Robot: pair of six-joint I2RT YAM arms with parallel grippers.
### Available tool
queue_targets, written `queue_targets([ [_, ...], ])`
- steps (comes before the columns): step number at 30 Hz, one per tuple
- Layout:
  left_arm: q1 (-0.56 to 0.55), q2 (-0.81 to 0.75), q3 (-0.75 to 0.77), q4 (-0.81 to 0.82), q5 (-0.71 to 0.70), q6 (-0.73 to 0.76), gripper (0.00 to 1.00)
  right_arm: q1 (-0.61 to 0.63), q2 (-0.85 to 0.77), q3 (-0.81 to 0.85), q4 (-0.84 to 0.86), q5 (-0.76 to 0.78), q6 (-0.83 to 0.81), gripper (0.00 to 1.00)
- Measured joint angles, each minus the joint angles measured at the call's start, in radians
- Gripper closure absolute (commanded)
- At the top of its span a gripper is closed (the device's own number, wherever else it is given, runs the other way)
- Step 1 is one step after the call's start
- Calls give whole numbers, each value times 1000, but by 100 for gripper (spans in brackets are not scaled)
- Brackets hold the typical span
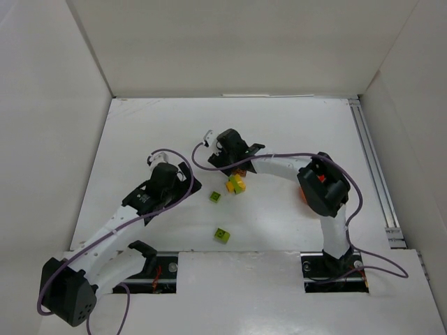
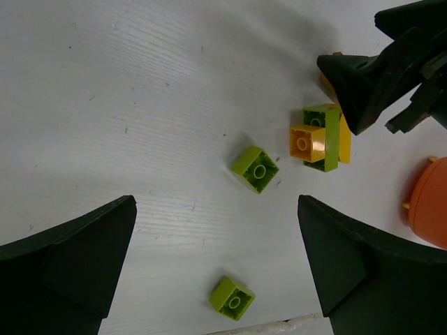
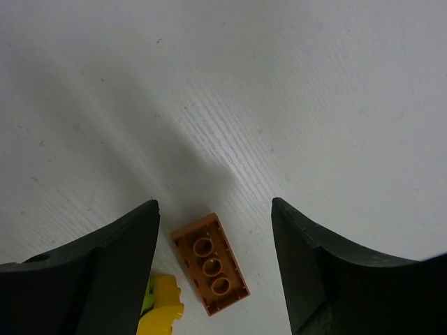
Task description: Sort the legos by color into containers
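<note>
The left gripper (image 2: 216, 204) hangs over the white table (image 1: 293, 132), jaws spread wide and empty. A lime green brick (image 2: 255, 168) and a second lime brick (image 2: 232, 298) lie loose below it. Further right, the right gripper (image 3: 214, 202) stands parted astride a brown brick (image 3: 211, 264) lying underside up, without touching it. The orange bowl (image 2: 429, 202) sits rightmost, mostly hidden by that arm, so I can't tell what's in it.
</note>
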Motion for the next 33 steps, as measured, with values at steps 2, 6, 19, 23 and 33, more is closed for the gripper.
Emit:
queue_targets([
  [2,0,0,0,-4,0,0,0,-4,20,15,-9,1,-1,33],
  [6,0,3,0,-6,-6,2,0,-26,45,43,-31,3,7,35],
  [19,0,18,0,-8,-15,2,0,-66,59,47,-89,-55,-27,35],
  [23,0,23,0,-8,-15,2,0,-66,62,45,-91,-85,-47,32],
  [33,0,47,0,0,-15,6,0,-64,17,-26,-71,-129,-67,25],
])
